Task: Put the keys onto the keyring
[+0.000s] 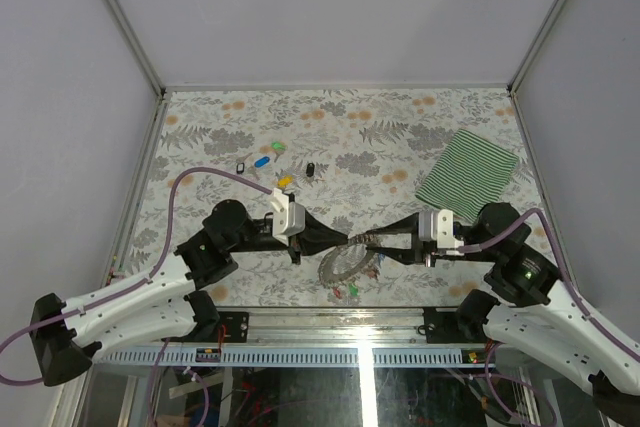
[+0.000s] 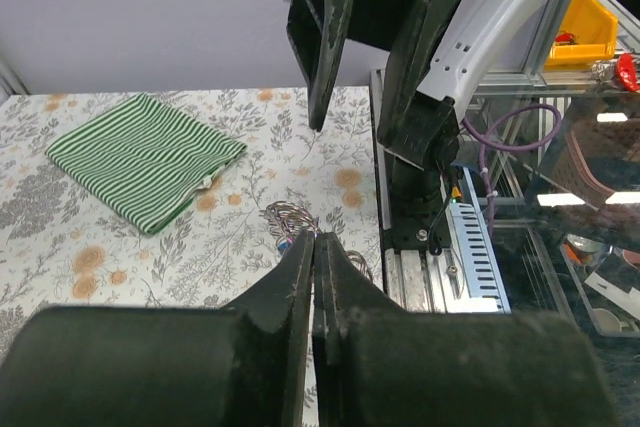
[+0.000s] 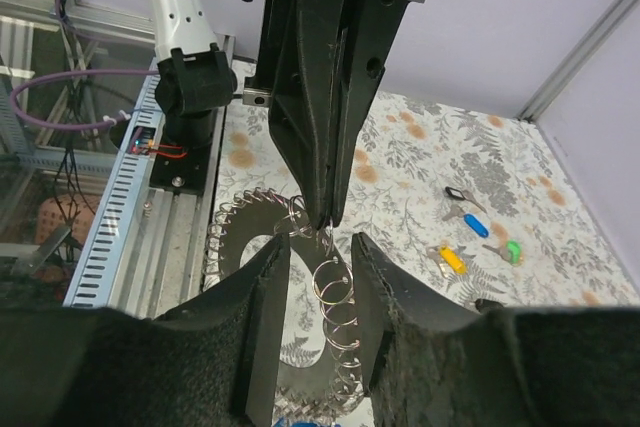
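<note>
Two pincers faced each other tip to tip over the near middle of the worktop (image 1: 400,127), with the keyring (image 3: 230,237) hanging in the air from the left one's tip. The keyring was a broad, flat, dark grey band with a wide open centre. Its outer rim looked toothed, and a row of small wire loops (image 3: 335,292) was strung along it.

The left pincer (image 2: 316,247) was clenched, its fingers pressed together with no gap, and its tip was right at the wire loops. The keyring was pinched between them. The right pincer (image 3: 318,262) was released, its two fingers standing apart with the loops showing in the gap, and nothing was gripped.

Five keys (image 1: 284,181) lay loose on the worktop, left of centre and farther from the arm bases than the keyring. They had yellow, blue, green and two black heads, and all were well apart from the keyring. A green and a red head (image 1: 350,290) showed just at the keyring's near side, but we could not tell whether they hung on it.

The keyring hung in the air over the near part of the worktop, just beyond the metal rail (image 1: 330,319). A striped cloth (image 1: 467,175) lay by the right wall, well away from both pincers. Grey walls closed the left, far and right sides. Most of the far half was bare flowered surface, the widest open room in view.
</note>
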Controlling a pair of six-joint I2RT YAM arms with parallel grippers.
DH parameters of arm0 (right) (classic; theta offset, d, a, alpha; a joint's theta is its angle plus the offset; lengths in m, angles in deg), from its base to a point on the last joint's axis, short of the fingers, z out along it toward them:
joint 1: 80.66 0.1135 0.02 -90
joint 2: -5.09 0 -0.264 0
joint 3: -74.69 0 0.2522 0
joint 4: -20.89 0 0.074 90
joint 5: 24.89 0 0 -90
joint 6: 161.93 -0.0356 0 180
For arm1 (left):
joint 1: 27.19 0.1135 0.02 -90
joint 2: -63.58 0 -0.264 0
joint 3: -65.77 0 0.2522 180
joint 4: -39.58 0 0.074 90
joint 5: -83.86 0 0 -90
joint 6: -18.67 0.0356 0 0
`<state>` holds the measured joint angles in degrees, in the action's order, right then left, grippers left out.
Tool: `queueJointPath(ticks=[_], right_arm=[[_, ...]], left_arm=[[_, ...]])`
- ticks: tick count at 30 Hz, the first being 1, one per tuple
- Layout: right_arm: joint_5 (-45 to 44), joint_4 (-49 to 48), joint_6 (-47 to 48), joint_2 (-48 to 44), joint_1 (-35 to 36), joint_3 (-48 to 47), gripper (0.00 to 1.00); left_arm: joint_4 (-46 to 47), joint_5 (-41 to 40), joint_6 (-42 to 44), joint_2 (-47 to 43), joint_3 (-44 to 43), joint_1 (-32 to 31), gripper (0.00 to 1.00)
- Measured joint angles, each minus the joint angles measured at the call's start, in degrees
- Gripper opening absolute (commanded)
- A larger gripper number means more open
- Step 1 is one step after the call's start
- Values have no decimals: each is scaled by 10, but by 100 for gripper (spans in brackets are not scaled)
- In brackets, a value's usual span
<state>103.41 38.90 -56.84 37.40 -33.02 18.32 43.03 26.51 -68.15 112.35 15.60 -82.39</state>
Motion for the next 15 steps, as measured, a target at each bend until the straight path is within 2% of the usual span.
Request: queueJointPath(ticks=[6, 15], right_arm=[[17, -32, -22, 6, 0, 12, 30], [34, -54, -28, 48, 0, 12, 34]], left_arm=[[41, 0, -10, -10, 22, 0, 0], [64, -7, -11, -16, 24, 0, 0]])
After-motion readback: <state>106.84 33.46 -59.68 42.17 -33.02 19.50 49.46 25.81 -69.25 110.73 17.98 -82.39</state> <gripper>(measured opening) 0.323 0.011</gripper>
